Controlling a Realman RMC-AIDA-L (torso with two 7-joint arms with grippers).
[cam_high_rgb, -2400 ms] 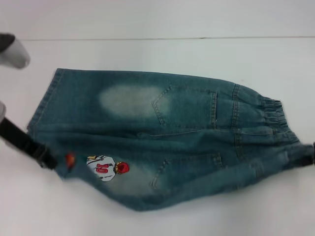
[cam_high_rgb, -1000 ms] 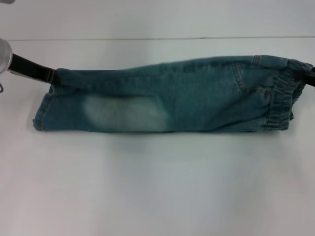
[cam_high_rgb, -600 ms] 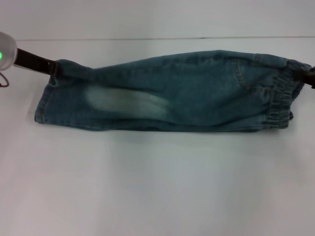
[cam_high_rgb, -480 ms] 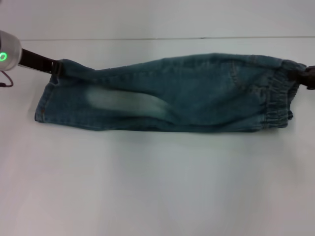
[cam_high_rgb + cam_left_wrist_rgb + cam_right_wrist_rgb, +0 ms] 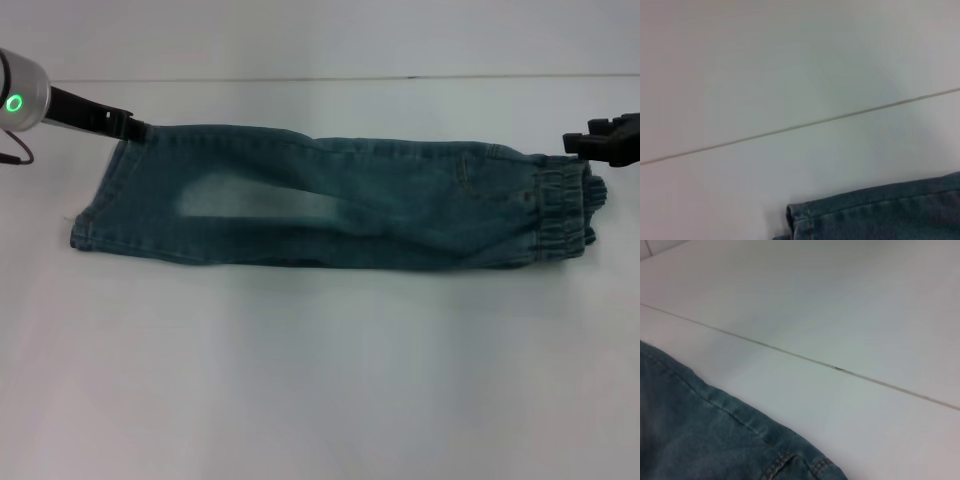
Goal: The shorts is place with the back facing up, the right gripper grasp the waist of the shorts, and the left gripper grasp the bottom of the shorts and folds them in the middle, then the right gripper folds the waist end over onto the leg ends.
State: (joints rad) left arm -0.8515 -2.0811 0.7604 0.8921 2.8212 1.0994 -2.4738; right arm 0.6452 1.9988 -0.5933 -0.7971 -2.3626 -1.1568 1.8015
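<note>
The shorts [image 5: 330,205] lie on the white table, folded lengthwise into one long blue-green denim strip with a faded pale patch up. The puckered waist [image 5: 565,205] is at the right end and the straight leg ends [image 5: 95,215] at the left end. My left gripper [image 5: 135,128] sits at the far left corner of the leg ends, touching the denim. My right gripper [image 5: 578,142] hangs open just beyond the waist, apart from it, holding nothing. A hem corner of the shorts [image 5: 880,215] shows in the left wrist view. Denim of the shorts [image 5: 700,435] shows in the right wrist view.
A thin seam line [image 5: 320,78] runs across the white table [image 5: 320,380] behind the shorts. Bare white surface stretches in front of the garment toward me.
The near half of the shorts was carried over the far half, hiding the pockets and print. Then the raised far edge dropped flat and the right gripper let go of the waist.
</note>
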